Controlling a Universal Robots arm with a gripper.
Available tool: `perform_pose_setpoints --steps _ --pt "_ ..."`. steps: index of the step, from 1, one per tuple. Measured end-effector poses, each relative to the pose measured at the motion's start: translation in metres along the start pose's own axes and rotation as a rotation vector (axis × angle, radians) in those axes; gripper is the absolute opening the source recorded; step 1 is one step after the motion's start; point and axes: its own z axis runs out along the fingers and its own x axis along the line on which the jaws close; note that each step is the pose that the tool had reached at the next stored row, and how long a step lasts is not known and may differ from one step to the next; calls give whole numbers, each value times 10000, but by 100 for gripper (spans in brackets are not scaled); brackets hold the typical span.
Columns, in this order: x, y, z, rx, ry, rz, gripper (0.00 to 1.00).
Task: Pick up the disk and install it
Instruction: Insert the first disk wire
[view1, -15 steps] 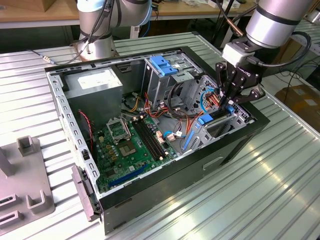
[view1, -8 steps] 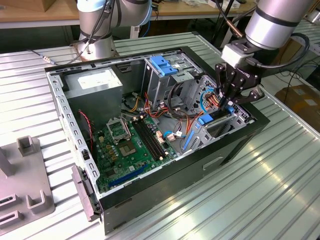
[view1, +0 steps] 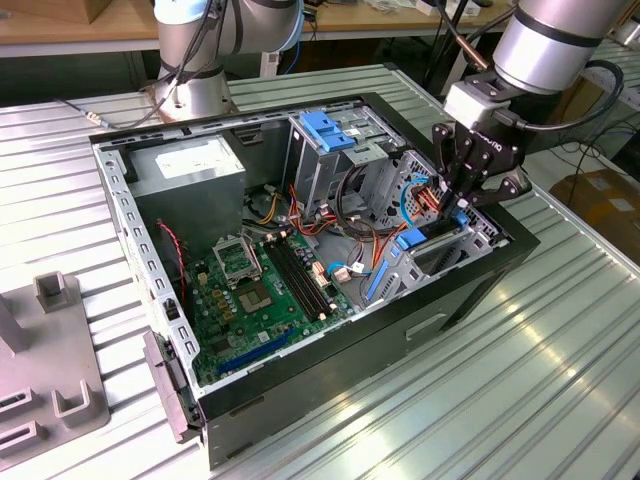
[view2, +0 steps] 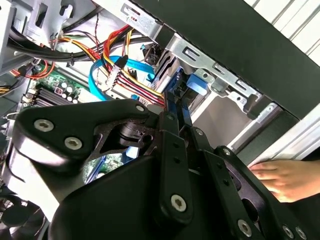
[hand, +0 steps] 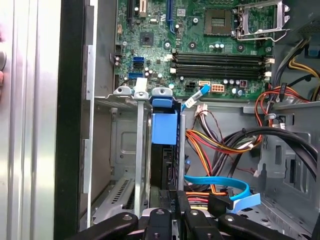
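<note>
The disk (hand: 164, 129) stands on edge in the narrow metal bay at the side of the open computer case (view1: 470, 290), its blue carrier end toward the motherboard and its dark body running back to the fingers. In the exterior view the blue rail of the disk (view1: 411, 238) shows just below my gripper (view1: 455, 205), which reaches down into the bay at the exterior view's right. In both wrist views the black fingers lie close together on the disk's near end, so my gripper (hand: 181, 212) (view2: 175, 107) looks shut on the disk (view2: 176, 92).
Red, yellow and blue cables (hand: 220, 150) crowd the space beside the bay. The tall drive cage with a blue latch (view1: 322, 130) and the green motherboard (view1: 265, 290) lie inside the case. A person's hand (view2: 280, 177) rests by the case's outer edge. A grey fixture (view1: 50, 370) sits at the exterior view's left.
</note>
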Motion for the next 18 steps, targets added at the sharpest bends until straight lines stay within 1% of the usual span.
perform_pose_setpoints --steps 1,2,3,5,7,11,18 --pt "0 0 0 0 2 8 16" --pt "0 0 1 -1 19 23 16" --pt "0 0 -1 -3 61 36 16" --pt "0 0 1 -10 225 70 16" --pt "0 0 2 -9 229 73 16" --pt "0 0 27 -10 227 73 16" --pt "-1 0 39 0 185 74 16"
